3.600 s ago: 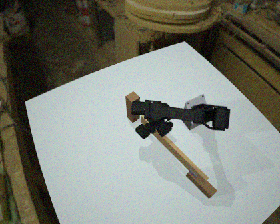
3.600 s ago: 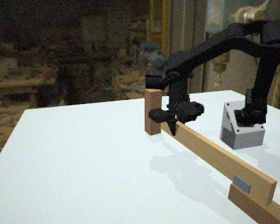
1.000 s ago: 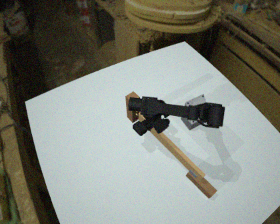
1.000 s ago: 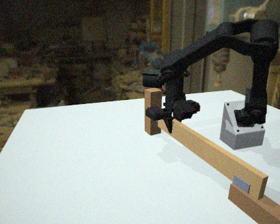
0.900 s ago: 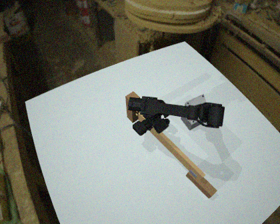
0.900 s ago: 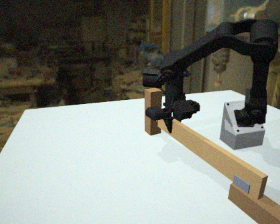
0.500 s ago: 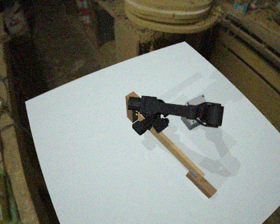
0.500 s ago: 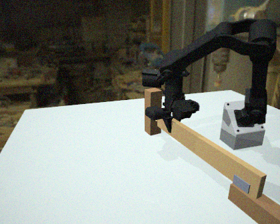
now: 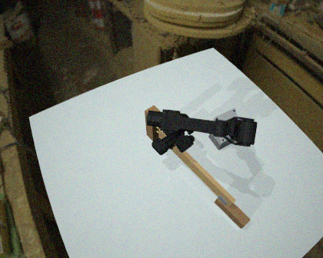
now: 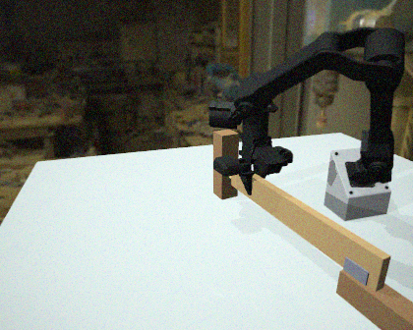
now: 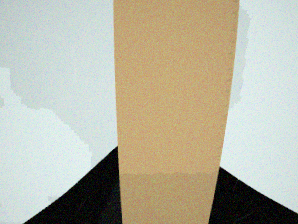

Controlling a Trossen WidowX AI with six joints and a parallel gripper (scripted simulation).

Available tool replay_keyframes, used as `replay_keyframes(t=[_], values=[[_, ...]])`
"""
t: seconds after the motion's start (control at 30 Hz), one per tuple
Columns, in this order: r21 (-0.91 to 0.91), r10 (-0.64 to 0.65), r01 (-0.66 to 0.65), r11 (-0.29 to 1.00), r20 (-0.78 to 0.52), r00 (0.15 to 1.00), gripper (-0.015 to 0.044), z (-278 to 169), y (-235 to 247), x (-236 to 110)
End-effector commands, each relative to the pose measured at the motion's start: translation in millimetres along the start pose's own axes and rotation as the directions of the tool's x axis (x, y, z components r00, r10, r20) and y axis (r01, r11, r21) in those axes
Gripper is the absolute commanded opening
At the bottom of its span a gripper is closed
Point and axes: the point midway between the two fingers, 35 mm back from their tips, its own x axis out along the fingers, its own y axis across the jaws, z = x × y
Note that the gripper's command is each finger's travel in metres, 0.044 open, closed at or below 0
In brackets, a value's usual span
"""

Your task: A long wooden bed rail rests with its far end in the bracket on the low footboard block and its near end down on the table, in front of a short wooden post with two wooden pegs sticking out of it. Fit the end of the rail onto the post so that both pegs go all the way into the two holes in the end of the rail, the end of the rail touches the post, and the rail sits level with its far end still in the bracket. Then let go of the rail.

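The wooden rail (image 9: pixel 201 173) (image 10: pixel 301 221) (image 11: pixel 175 90) runs from the post to the footboard block (image 9: pixel 240 219) (image 10: pixel 360 296). Its far end sits in the grey bracket (image 9: pixel 222 200) (image 10: pixel 356 271). Its near end is raised off the table and looks roughly level. My gripper (image 9: pixel 173 143) (image 10: pixel 252 183) (image 11: pixel 152 153) is shut on the rail close to that near end, one finger on each side. The post (image 9: pixel 149 130) (image 10: pixel 219 147) stands upright just beyond the rail's end. A bit of peg shows in the small gap there. The fingers and arm hide the holes and most of the joint.
The white table (image 9: pixel 85 173) (image 10: pixel 109 246) lies under everything. The grey robot base (image 9: pixel 218 143) (image 10: pixel 360 206) stands to one side of the rail. My arm reaches from it over the rail's near end, and its wrist is beside the top of the post.
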Motion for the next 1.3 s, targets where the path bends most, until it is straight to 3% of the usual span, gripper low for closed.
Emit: replay_keyframes(t=[0.0,1.27], values=[[-0.002,-0.007,0.007,1.000,-0.006,1.000,0.0000,-3.0,-1.5,-2.4],[-0.002,-0.007,0.007,1.000,-0.007,1.000,0.0000,-13.6,-1.7,-2.6]])
